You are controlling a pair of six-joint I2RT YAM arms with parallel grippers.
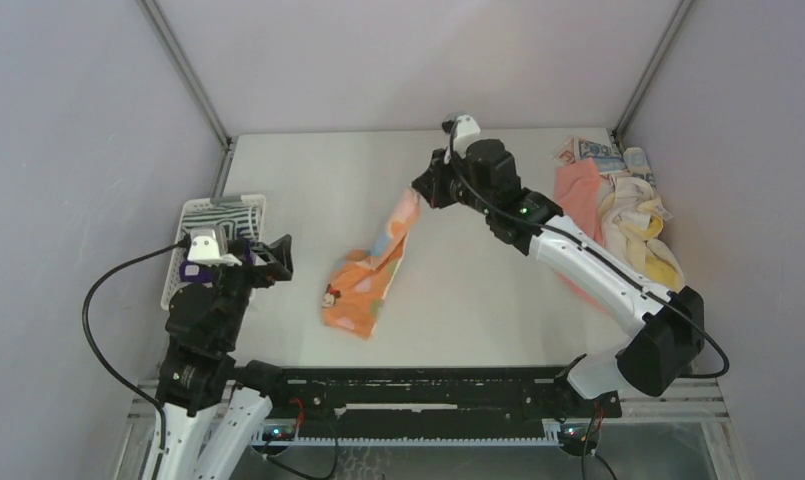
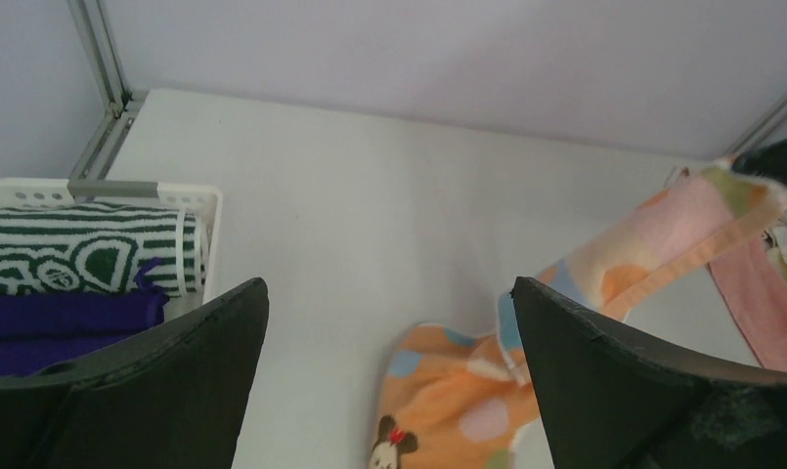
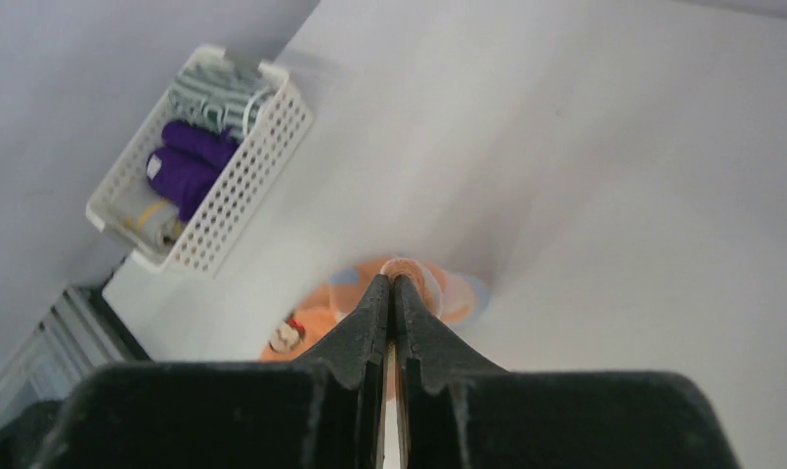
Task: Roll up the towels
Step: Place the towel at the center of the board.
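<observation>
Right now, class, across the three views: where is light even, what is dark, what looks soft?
Top external: even light, no glare, the light-blue-dotted orange towel sharp. Left wrist: the open left gripper's black fingers loom dark, soft-edged. Right wrist: the right gripper, shut on that towel, is near-silhouette; the white slotted plastic basket is blurred.

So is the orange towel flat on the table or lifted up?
Partly lifted: the right gripper, shut on one end of the orange towel, holds it up, while the other end lies on the table.
</observation>
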